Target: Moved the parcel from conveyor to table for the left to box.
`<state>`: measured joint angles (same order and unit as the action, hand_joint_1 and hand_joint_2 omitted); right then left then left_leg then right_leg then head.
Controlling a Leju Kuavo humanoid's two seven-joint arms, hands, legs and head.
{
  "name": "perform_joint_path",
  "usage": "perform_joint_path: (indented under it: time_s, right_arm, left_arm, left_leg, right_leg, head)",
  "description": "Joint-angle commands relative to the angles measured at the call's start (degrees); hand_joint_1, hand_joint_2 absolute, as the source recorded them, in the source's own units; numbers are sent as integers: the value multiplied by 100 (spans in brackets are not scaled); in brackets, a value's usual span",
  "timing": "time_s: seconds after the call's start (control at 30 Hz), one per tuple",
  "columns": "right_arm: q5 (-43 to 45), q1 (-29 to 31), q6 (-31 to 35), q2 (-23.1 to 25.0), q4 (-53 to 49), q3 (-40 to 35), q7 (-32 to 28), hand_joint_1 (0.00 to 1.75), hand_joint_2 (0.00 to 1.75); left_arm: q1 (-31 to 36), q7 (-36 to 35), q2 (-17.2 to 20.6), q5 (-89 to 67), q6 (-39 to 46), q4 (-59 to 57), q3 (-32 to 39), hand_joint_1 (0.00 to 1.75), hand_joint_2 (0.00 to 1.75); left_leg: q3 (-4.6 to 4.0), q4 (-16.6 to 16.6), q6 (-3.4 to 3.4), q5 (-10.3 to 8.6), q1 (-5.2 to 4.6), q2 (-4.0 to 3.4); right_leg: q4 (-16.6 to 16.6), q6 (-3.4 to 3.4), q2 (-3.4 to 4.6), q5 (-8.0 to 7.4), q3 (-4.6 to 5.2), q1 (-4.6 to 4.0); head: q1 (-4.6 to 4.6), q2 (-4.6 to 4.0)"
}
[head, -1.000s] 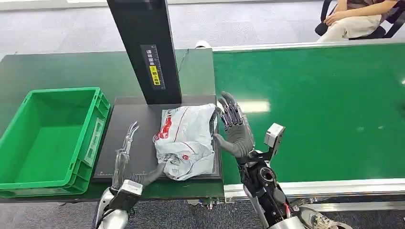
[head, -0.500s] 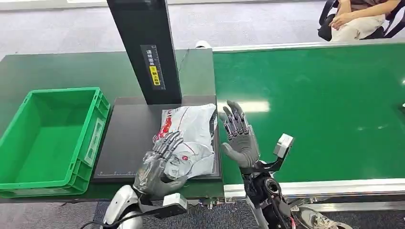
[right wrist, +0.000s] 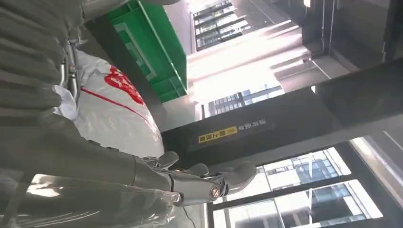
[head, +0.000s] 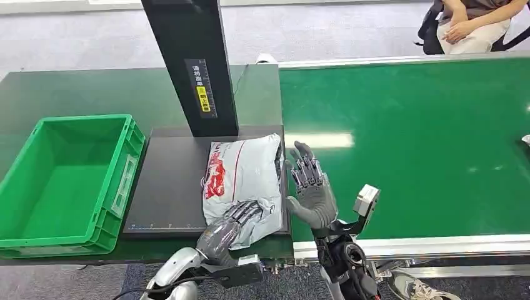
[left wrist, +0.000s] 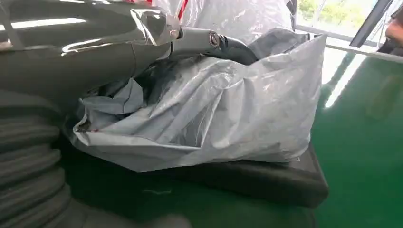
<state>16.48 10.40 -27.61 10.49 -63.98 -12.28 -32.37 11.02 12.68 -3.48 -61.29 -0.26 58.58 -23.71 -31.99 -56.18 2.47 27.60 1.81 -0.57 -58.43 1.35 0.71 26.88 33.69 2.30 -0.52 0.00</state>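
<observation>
A white and grey plastic parcel [head: 240,178] with red print lies on the black pad [head: 169,187] below the scanner post. My left hand [head: 228,228] lies over the parcel's near corner with its fingers on top. In the left wrist view the bag [left wrist: 214,109] bunches up against the palm of my left hand [left wrist: 95,52]. My right hand [head: 310,184] stands upright with fingers spread, just right of the parcel at the conveyor's edge, and holds nothing. The right wrist view shows my right hand [right wrist: 119,175] apart from the parcel [right wrist: 109,109].
An empty green crate [head: 69,181] stands left of the pad on the dark table. The black scanner post [head: 190,62] rises behind the parcel. The green conveyor belt [head: 406,144] runs to the right, with a small white thing [head: 525,140] at its far edge. A person [head: 469,25] sits beyond it.
My left hand turned over from the pad's near edge and came down onto the parcel's near corner. The parcel has flattened out. My right hand drew back a little from the parcel.
</observation>
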Motion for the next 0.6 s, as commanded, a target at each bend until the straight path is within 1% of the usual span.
perform_joint_path:
  time_s: [0.03,0.13,0.17,0.2,0.23,0.3,0.37,0.53,0.57,0.6]
  right_arm:
    - [-22,-20,0,25,-27,245,46,0,175]
    - [-22,-20,0,25,-27,245,46,0,175]
    - [-24,-35,7,23,-48,254,53,0,175]
    - [-30,-55,23,30,-73,278,87,0,175]
    - [-31,-64,23,30,-84,291,105,0,175]
    - [-27,-89,28,29,-118,320,138,0,175]
    - [2,-151,60,23,-215,361,174,0,175]
    - [14,-187,51,12,-285,369,190,0,175]
    - [26,-209,56,9,-325,376,211,0,175]
    - [27,-225,77,8,-364,387,213,0,175]
  left_arm:
    - [32,-69,1,-28,-108,-605,-89,129,175]
    - [32,-69,1,-28,-108,-605,-89,129,175]
    - [16,-65,1,-27,-108,-580,-74,159,175]
    - [-14,21,12,-12,-72,-519,-65,171,175]
    - [-29,75,17,1,-39,-481,-54,175,175]
    - [-61,217,31,0,115,-360,-44,175,175]
    - [-97,336,-5,-35,673,-135,59,175,175]
    - [-97,321,-16,-16,722,-2,104,175,175]
    - [-121,346,-32,16,945,93,186,175,175]
    - [-138,382,-61,78,1156,173,272,175,175]
  left_leg:
    - [16,7,-12,-1,0,4]
    - [27,11,-15,-3,0,5]
    - [33,12,-14,-2,-1,3]
    - [36,16,-20,-5,1,4]
    - [40,10,-13,-1,-2,4]
    - [46,14,-17,-2,0,4]
    - [47,8,-11,0,-2,4]
    - [36,12,-24,-4,6,14]
    - [38,6,-14,1,1,8]
    - [40,8,-17,1,2,7]
  right_leg:
    - [8,-13,-6,-1,-17,-4]
    - [13,-16,-6,-4,-29,-5]
    - [12,-15,-4,-3,-35,-4]
    - [19,-21,-6,-7,-39,-7]
    - [10,-12,-4,-2,-42,-2]
    - [15,-17,-4,-4,-49,-5]
    - [7,-10,-2,0,-48,-1]
    - [20,-25,-15,-6,-44,-13]
    - [8,-14,-7,0,-40,-5]
    - [11,-17,-7,-1,-42,-7]
  head:
    - [-2,0]
    - [-2,0]
    - [-2,0]
    - [-2,0]
    - [-2,0]
    - [-2,0]
    - [-2,0]
    - [0,0]
    - [-2,0]
    - [-2,0]
